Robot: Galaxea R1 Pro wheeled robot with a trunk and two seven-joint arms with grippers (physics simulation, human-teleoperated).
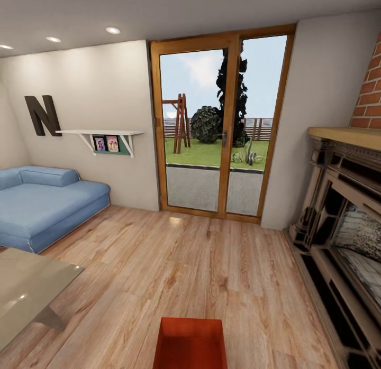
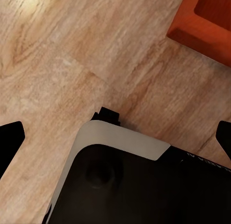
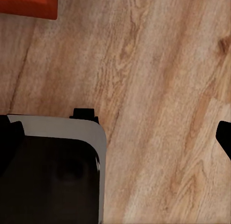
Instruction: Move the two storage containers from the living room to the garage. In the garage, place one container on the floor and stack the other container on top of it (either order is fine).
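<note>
One orange-red storage container [image 1: 191,343] sits on the living room's wood plank floor [image 1: 174,263], directly ahead of the robot's base [image 2: 115,180]; both end effectors hang apart and empty; approach squarely, lowering one each side before closing.

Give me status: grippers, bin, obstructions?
Both grippers open, empty, over wood floor. One orange-red container on the floor dead ahead, not gripped. Glass table front-left, fireplace right.

The robot's base [image 2: 120,185] is glossy black with a rounded white-edged corner, and its fingertips [image 2: 9,142] are black.
</note>
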